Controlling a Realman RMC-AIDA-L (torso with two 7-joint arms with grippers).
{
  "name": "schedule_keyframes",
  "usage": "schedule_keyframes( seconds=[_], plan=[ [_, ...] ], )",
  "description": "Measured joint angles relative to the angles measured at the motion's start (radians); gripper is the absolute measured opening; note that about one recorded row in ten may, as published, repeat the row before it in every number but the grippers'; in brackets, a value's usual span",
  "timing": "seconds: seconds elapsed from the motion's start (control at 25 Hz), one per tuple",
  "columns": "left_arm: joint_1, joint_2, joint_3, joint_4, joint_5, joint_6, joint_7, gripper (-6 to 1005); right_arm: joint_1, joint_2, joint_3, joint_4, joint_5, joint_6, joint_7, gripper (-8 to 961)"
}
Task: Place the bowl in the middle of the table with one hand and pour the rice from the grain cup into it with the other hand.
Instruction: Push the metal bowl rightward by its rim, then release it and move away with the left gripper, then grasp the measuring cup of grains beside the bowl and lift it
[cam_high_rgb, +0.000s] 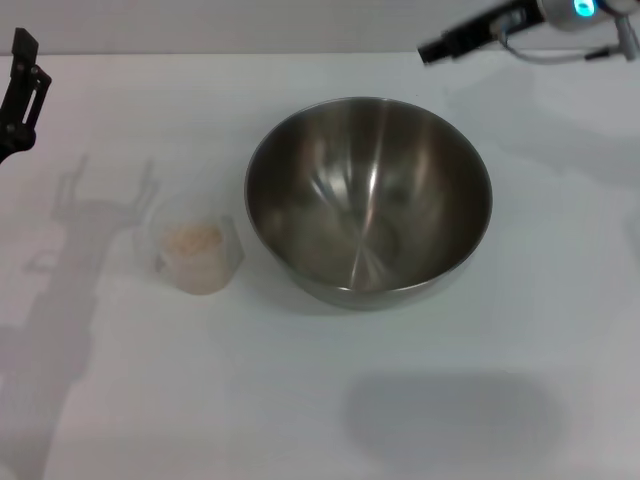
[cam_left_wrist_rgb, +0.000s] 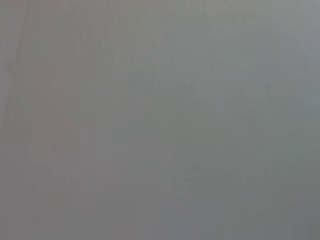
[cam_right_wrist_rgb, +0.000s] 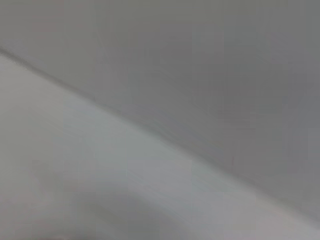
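Note:
The bowl (cam_high_rgb: 368, 200), large and of shiny steel, stands upright and empty near the middle of the white table (cam_high_rgb: 320, 400). To its left, a small gap away, stands the transparent grain cup (cam_high_rgb: 196, 256) with pale rice (cam_high_rgb: 194, 238) inside. My left gripper (cam_high_rgb: 22, 85) hangs at the far left edge, well back from the cup; its shadow on the table shows two spread prongs, so it is open and holds nothing. High at the back right, beyond the bowl, my right gripper (cam_high_rgb: 440, 47) touches nothing. Both wrist views show only plain grey surface.
Shadows of the arms fall on the table left of the cup and in front of the bowl. The table's far edge runs along the top of the head view.

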Motion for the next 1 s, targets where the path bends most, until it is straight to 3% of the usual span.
schedule_keyframes(
  seconds=[0.12,0.24,0.36,0.52,0.76,0.84,1.0],
  plan=[
    [0.004,0.000,0.000,-0.001,0.000,0.003,0.000,749,-0.027,0.006,-0.052,-0.091,0.020,-0.077,0.001,482],
    [0.006,0.000,0.000,-0.001,0.000,0.007,0.000,748,-0.125,0.008,-0.175,-0.203,0.086,-0.281,-0.003,481],
    [0.008,-0.001,0.001,0.002,0.000,0.007,0.000,747,-0.257,0.005,-0.350,-0.281,0.132,-0.590,-0.018,481],
    [0.011,-0.001,0.002,0.004,0.000,0.008,0.001,745,-0.389,0.008,-0.564,-0.284,0.136,-1.033,-0.043,481],
    [0.022,-0.001,0.005,0.004,0.000,0.005,0.001,742,-0.481,0.012,-0.820,-0.069,0.137,-1.739,-0.015,481],
    [0.025,-0.001,0.009,0.005,0.000,0.005,0.001,741,-0.485,0.014,-0.896,0.082,0.137,-2.019,0.056,481],
    [0.072,-0.001,0.058,-0.003,0.001,0.012,0.024,740,-0.461,0.015,-0.964,0.409,0.138,-2.448,0.285,481]
  ],
)
